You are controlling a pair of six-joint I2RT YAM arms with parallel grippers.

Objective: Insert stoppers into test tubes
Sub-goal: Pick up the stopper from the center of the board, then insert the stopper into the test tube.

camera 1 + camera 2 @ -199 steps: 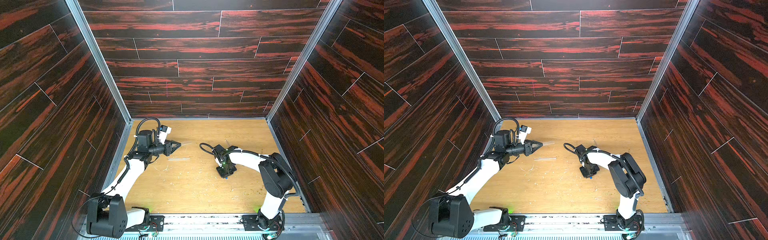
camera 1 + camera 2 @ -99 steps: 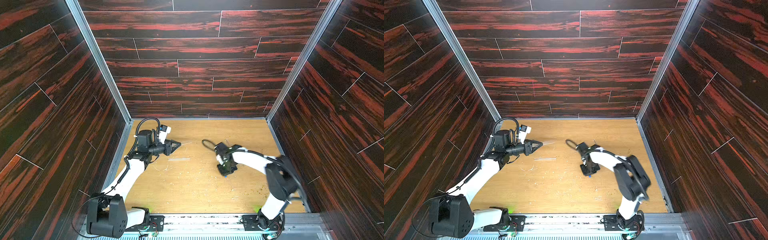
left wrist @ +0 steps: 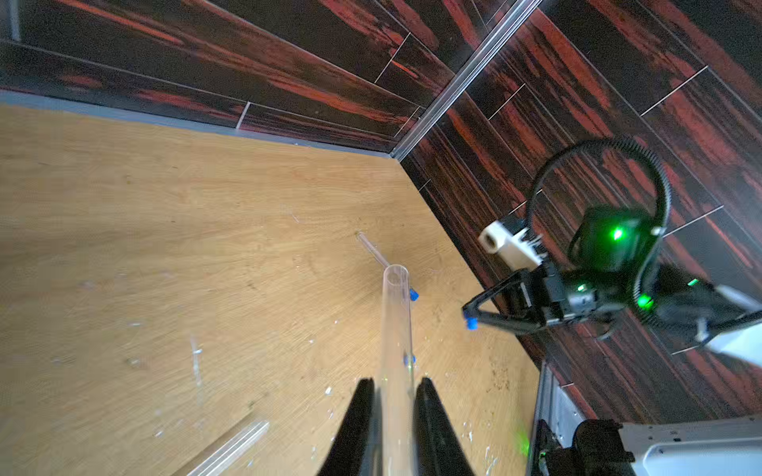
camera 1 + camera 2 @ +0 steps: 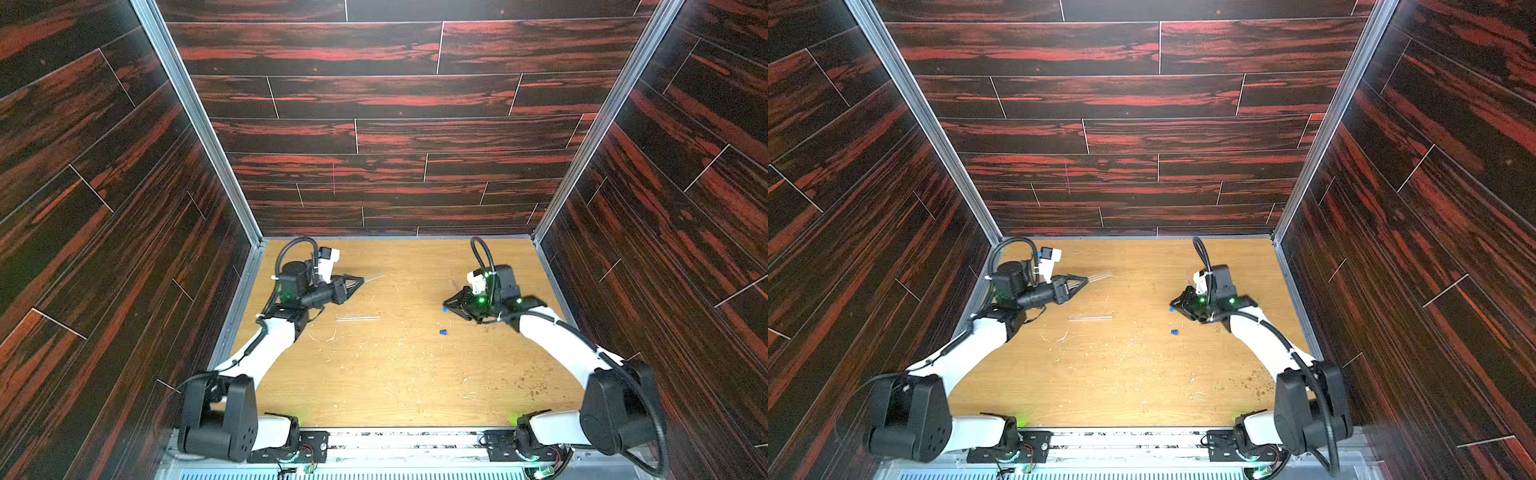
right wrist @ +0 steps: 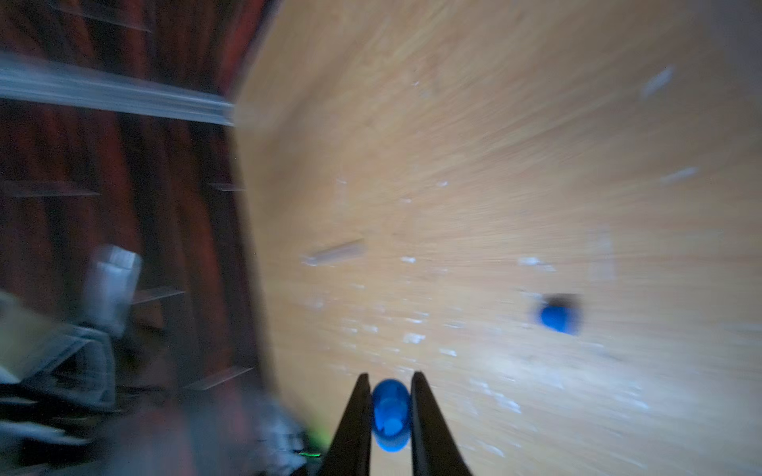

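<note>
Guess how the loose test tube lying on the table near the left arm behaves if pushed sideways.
Likely rolls: the loose test tube is a smooth, round cylinder lying flat on the bare wooden table. Probably stiff: its outline runs straight end to end. Possibly slippery and breakable: it looks clear and glassy, so a gentle squeeze from the jaws seems wise.

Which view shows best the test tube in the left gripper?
The left wrist view: the test tube runs clear from the left gripper to its open mouth. In both top views it is a faint glint. The right wrist view is too blurred.
</note>
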